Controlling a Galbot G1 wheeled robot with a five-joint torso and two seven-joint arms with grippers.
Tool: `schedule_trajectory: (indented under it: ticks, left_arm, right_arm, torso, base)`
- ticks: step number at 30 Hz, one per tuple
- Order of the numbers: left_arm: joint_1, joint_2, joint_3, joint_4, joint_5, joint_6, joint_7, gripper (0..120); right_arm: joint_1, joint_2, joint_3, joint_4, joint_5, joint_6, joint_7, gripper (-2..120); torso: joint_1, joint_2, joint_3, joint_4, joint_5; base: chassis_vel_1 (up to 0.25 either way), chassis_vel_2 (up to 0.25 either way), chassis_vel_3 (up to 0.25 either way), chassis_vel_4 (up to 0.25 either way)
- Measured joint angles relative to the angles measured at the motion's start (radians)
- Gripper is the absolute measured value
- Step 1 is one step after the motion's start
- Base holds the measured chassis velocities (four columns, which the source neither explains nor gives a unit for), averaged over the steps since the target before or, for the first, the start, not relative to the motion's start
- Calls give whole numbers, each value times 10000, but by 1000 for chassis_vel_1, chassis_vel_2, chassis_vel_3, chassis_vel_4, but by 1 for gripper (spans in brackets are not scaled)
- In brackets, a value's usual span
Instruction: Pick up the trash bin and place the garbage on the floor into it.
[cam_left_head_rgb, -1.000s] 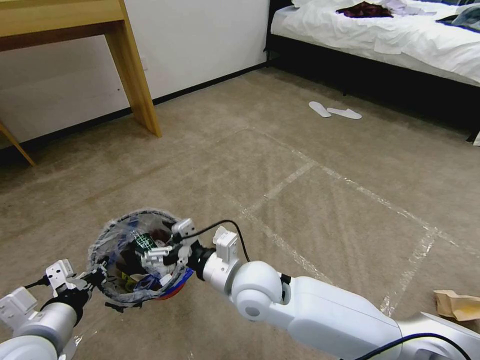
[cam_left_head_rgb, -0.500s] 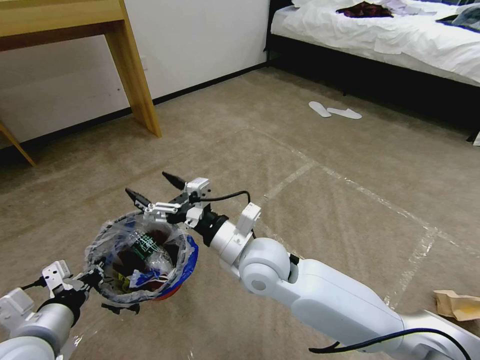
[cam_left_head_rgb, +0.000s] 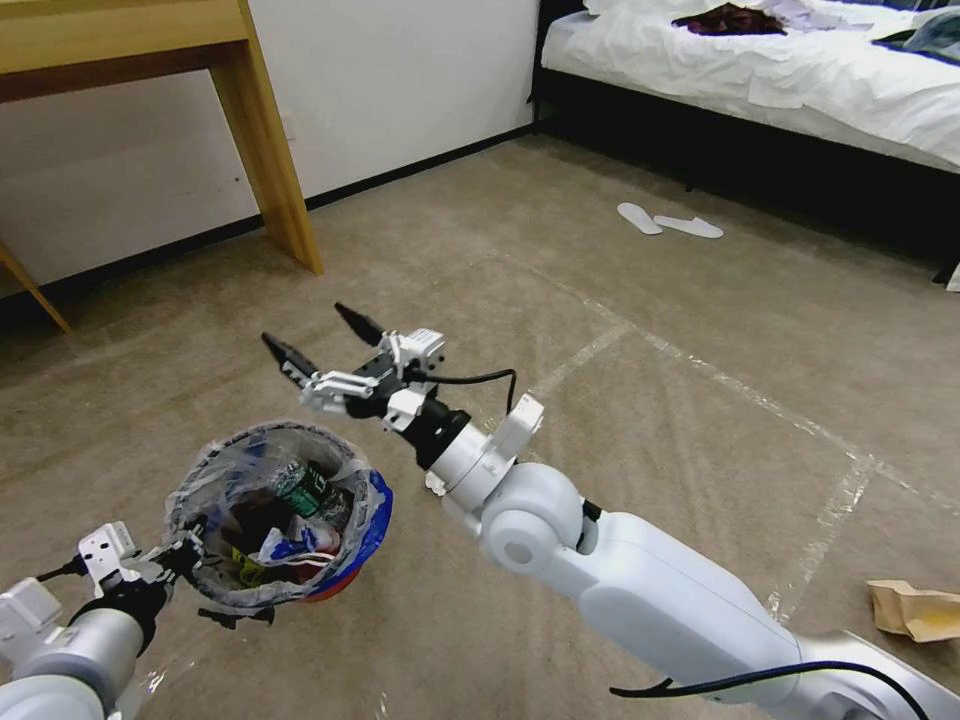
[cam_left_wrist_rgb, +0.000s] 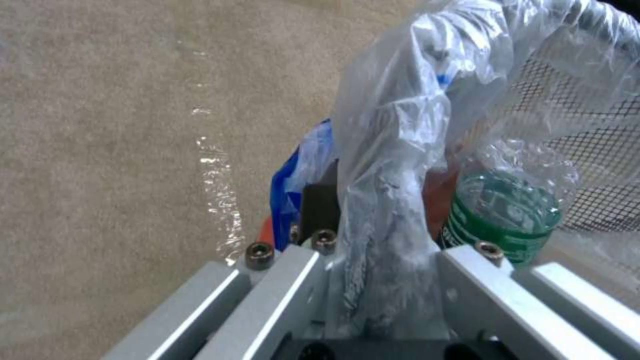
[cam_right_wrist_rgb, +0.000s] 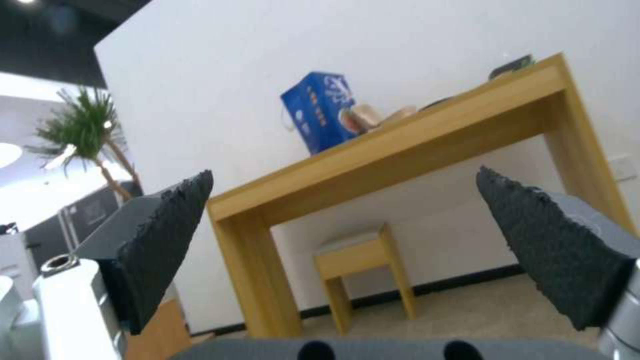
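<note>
The left hand (cam_left_head_rgb: 190, 553) is low on the left side and pinches the edge of the trash bin (cam_left_head_rgb: 352, 560), holding it up off the floor (cam_left_head_rgb: 700, 330). In the left wrist view the left hand (cam_left_wrist_rgb: 390, 280) has its two metal parts pressed onto the crinkly clear bag (cam_left_wrist_rgb: 400, 125) that lines the bin. The bin is dark mesh with some blue and red on one side.

Inside the bin there is garbage. A clear bottle with a green label (cam_left_head_rgb: 305, 487) lies near the top, and the same bottle (cam_left_wrist_rgb: 500, 220) sits some way from the left hand's grip. There are other bits under it, maybe paper and a wrapper, but it is hard to tell them apart.

The right hand (cam_left_head_rgb: 312, 350) is up in the air, above the bin and a little past it, not touching it. Its two black fingertips (cam_left_head_rgb: 285, 352) are spread wide apart and hold nothing. In the right wrist view the right hand (cam_right_wrist_rgb: 343, 240) points toward a wooden surface (cam_right_wrist_rgb: 400, 150) by the white wall.

A brown paper bag (cam_left_head_rgb: 915, 610) lies on the floor at the far right, well apart from the bin. Two flat white slippers (cam_left_head_rgb: 665, 222) lie on the floor near the bed (cam_left_head_rgb: 800, 70)
</note>
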Motion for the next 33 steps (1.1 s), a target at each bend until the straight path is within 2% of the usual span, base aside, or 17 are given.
schedule_trajectory:
  ticks: [10,25,31,33]
  left_arm:
    - [29,-30,-27,-5,-2,0,-1,1]
    - [95,-99,-102,-153,2,1,-1,1]
    - [116,-96,-262,-189,-11,1,2,1]
    - [111,-96,-353,-198,-15,-10,12,1]
  right_arm:
    - [-745,-63,1104,214,-3,486,-525,100]
    - [-1122,-194,1601,375,-83,692,-761,100]
    - [-1627,-484,2847,310,-942,431,-274,100]
    - [-2285,-623,3989,376,-2453,-201,470,100]
  torso:
    - [-1,0,0,0,0]
    - [-1,0,0,2,0]
    - [-1,0,0,-1,0]
    - [0,0,1,0,1]
  base:
    - [0,0,0,0]
    - [0,0,0,0]
    - [0,0,0,0]
    - [0,0,0,0]
